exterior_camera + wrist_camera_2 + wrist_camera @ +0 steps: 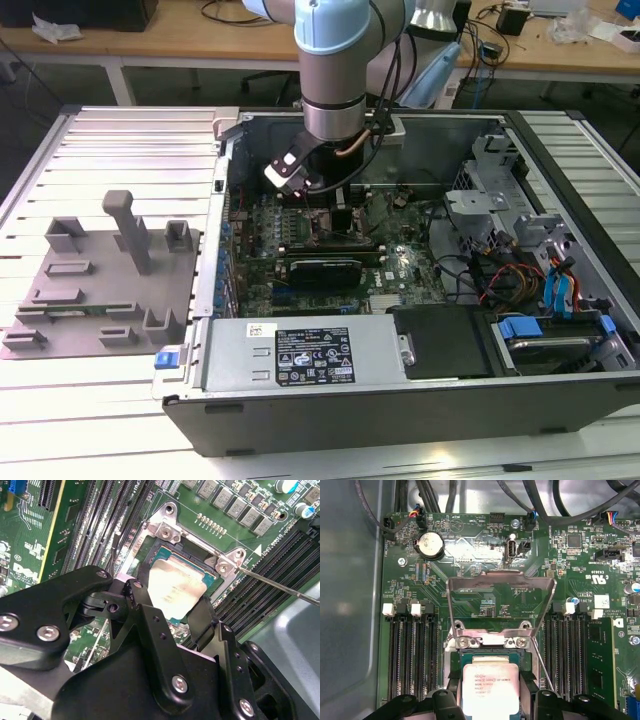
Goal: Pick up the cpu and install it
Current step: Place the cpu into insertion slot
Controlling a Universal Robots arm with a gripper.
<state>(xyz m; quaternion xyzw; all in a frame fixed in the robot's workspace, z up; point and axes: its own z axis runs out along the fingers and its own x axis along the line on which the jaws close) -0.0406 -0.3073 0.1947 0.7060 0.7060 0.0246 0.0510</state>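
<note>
One open dark metal computer case (400,425) fills the centre and right of the exterior view. One pale-blue-and-grey arm (335,70) drops in from top centre. One green motherboard (485,600) lies flat inside. One black gripper (171,596), its two blocky fingers (200,622) partly spread, pinches opposite edges of the one cpu (490,690). The cpu is square, flat and silvery, level in the socket (195,555) by one raised bare-metal load plate (500,582).
</note>
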